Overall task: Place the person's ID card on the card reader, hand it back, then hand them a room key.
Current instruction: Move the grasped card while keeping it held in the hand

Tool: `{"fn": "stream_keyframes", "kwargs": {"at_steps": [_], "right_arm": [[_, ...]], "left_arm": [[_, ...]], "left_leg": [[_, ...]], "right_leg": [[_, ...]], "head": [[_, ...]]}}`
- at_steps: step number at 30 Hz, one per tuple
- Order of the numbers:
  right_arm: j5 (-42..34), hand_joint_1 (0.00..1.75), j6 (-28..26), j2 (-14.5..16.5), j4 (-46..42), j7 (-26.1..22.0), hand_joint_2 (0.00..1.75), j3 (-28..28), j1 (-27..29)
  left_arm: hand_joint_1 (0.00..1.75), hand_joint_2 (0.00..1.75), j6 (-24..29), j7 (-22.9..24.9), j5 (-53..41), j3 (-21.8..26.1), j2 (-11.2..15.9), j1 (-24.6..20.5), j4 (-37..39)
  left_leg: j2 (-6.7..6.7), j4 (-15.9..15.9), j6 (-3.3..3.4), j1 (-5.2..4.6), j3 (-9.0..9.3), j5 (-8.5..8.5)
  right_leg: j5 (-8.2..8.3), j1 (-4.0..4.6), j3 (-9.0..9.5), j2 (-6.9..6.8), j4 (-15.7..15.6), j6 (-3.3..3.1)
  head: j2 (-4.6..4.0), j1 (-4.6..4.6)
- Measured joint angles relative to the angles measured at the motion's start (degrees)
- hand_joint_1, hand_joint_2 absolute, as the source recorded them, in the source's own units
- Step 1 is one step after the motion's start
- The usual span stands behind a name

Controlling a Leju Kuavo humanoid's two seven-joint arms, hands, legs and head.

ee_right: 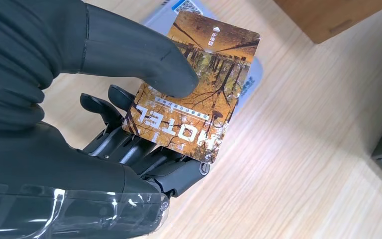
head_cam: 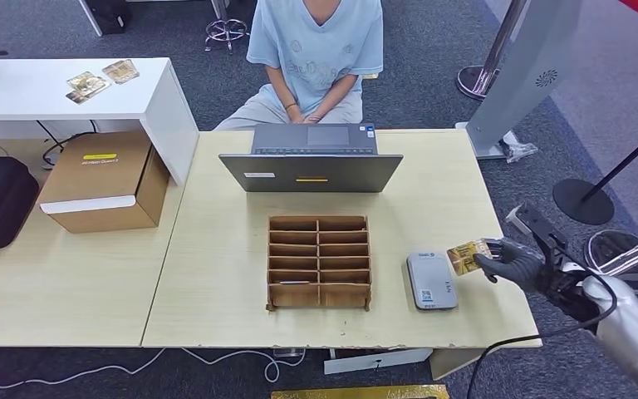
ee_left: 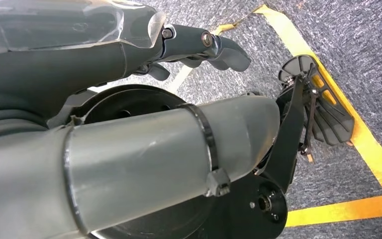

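Card [ee_right: 191,94] in the right hand [head_cam: 515,263] — thumb pressed on its face, fingers [ee_right: 129,142] curled beneath — sits at the lower right of the head view, just beside the grey card reader [head_cam: 430,281] on the tabletop [head_cam: 216,283]. Judging by this, the reader step is in hand; next comes moving it away from the reader, to the right. The left hand [ee_left: 199,47] hangs with fingers loosely curled, holding nothing.

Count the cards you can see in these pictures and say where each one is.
4. One card is pinched in the right hand beside the card reader. Three cards lie on the white side table. The wooden organizer may hide others.
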Motion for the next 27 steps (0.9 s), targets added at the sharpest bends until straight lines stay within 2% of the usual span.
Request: {"fn": "stream_keyframes", "kwargs": {"at_steps": [10, 27], "right_arm": [[-0.45, 1.75, -2.91, -0.39, 1.62, -1.23, 1.75, 1.92, 2.05], [-1.86, 1.75, -5.11, -2.22, 0.14, -1.47, 1.75, 1.15, 6.39]], "left_arm": [[0.0, 0.0, -0.37, 0.02, 0.0, 0.02, 0.05, 0.05, 0.0], [0.0, 0.0, -1.13, 0.09, 0.19, 0.02, 0.14, 0.11, 0.0]], "left_leg": [[0.01, 0.0, 0.0, 0.0, 0.01, 0.0], [0.04, 0.0, -0.01, 0.0, 0.02, -0.01]], "right_leg": [[0.0, 0.0, -0.01, 0.01, 0.0, 0.0], [0.0, 0.0, 0.0, 0.05, -0.01, 0.0]], "head": [[0.0, -0.01], [0.0, 0.0]]}}
